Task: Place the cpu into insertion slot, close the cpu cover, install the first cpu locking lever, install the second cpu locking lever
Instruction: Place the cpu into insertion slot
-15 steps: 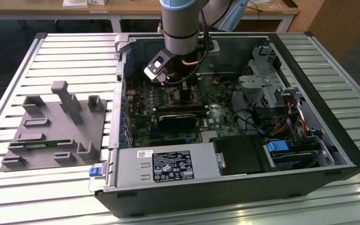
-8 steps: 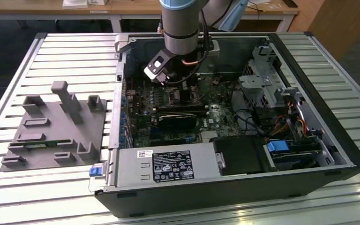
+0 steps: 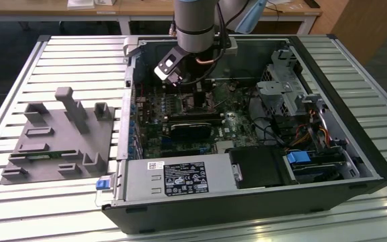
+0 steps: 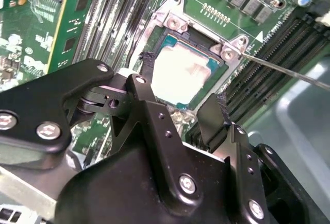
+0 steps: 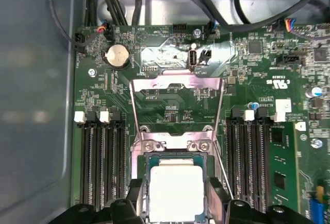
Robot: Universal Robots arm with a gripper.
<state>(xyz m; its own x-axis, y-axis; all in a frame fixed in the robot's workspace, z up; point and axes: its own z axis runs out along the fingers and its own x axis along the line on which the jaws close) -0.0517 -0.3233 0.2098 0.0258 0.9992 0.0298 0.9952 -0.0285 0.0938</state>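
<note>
Arm (image 3: 195, 30) reaches down into open PC case (image 3: 247, 212) on slatted desk (image 3: 66, 55). Gripper (image 3: 195, 98) is low over the green board (image 5: 258, 80), right above the slot (image 5: 145, 158).

Cpu (image 5: 175, 190) lies flat in the slot, silvery top up, with the slot's dark rim showing around it in both wrist views. In the second wrist view the cpu (image 4: 183, 74) sits square inside the metal bracket of the slot (image 4: 172, 26).

Jaws open: gripper (image 4: 180, 85) straddles the cpu, one black fingertip (image 4: 147, 64) at one edge and the other at the opposite edge. In the first wrist view the gripper (image 5: 175, 198) shows a narrow gap on each side of the cpu; no grip on it.

Cover (image 5: 175, 84) not closed: it's swung up off the slot, hinged at the slot's far edge, board visible through its window.

A thin lever rod (image 4: 289, 72) runs out from the slot's corner screw, not latched down.

Black memory slots (image 5: 100, 162) flank the slot on both sides. Coin battery (image 5: 117, 56) beyond the cover, away from the slot. Grey fixture (image 3: 59, 141) on desk, well apart from the slot, at the exterior view's left of the case.
</note>
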